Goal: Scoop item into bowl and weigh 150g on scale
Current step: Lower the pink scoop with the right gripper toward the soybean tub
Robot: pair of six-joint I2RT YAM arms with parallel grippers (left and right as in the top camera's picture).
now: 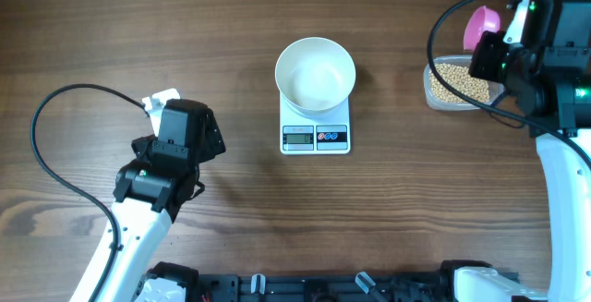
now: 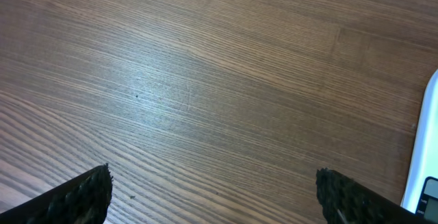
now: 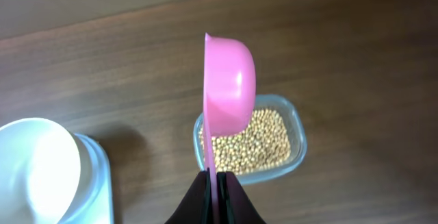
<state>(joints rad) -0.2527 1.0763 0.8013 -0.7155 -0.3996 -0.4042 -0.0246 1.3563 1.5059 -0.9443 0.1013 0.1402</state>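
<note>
The white bowl point(image 1: 315, 74) stands empty on the small white scale point(image 1: 315, 135) at mid-table; both also show at the left edge of the right wrist view, bowl point(image 3: 34, 169) on scale point(image 3: 96, 183). Tan beans point(image 3: 253, 142) fill a clear tub point(image 1: 452, 85) at the right. My right gripper point(image 3: 217, 179) is shut on the thin handle of a pink scoop point(image 3: 229, 80), held on edge above the tub. The scoop point(image 1: 481, 25) shows pink in the overhead view too. My left gripper point(image 2: 213, 186) hangs open over bare wood, left of the scale.
The scale's white edge point(image 2: 424, 148) shows at the right of the left wrist view. A black cable point(image 1: 55, 145) loops left of the left arm. Dark rails line the table's front edge point(image 1: 314, 288).
</note>
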